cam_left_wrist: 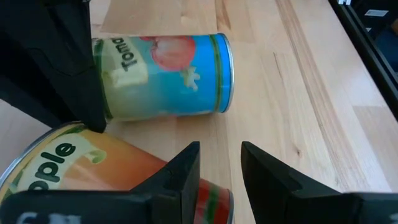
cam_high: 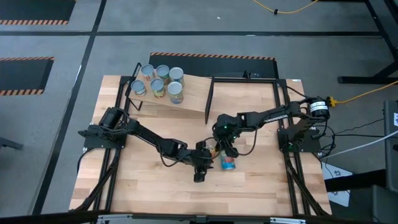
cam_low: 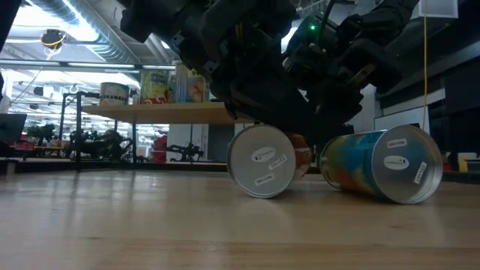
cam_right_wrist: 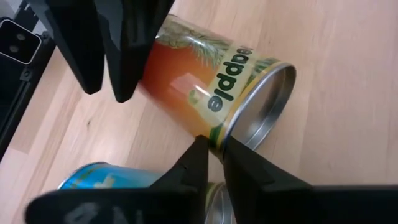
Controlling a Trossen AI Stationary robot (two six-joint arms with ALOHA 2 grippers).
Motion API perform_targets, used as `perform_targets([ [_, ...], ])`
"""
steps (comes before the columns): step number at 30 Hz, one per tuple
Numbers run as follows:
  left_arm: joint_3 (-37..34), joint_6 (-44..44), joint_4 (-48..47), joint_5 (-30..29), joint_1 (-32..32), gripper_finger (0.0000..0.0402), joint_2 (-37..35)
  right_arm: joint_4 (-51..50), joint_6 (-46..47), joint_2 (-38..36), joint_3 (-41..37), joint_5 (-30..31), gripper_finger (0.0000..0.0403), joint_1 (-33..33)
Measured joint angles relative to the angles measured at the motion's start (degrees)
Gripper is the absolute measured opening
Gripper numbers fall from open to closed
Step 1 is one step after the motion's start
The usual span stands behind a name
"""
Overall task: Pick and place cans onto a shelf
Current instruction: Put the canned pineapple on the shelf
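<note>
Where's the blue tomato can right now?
In the high view, the blue-labelled tomato tin lies on its side on the wooden tabletop, just right of centre, beside the orange-labelled tin and below the right claw.

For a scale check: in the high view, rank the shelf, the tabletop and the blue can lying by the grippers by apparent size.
1. Tabletop.
2. Shelf.
3. Blue can, far the smallest.

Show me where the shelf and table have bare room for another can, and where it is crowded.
Free: the shelf board between the six standing cans and the divider; the table near its front edge. Crowded: mid-table, where the left gripper and right gripper meet over the orange can and blue can, both lying down.
</note>
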Motion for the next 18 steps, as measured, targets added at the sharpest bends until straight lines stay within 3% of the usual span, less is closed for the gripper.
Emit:
perform_targets([
  [5,-0.3,0.3,-1.1,-1.0,0.2,0.0111,0.4,1.1,0.1,-0.1,0.2,-0.5,0.0007,0.1],
  [14,-0.2,0.0,-0.7,-1.3,0.1,0.0111,0.3,1.8,0.1,-0.1,0.1,-0.4,0.0003,0.1],
  [18,-0.2,-0.2,-1.3,1.4,-0.2,0.0111,-0.7,1.7,0.3,-0.1,0.1,-0.3,0.0002,0.1],
])
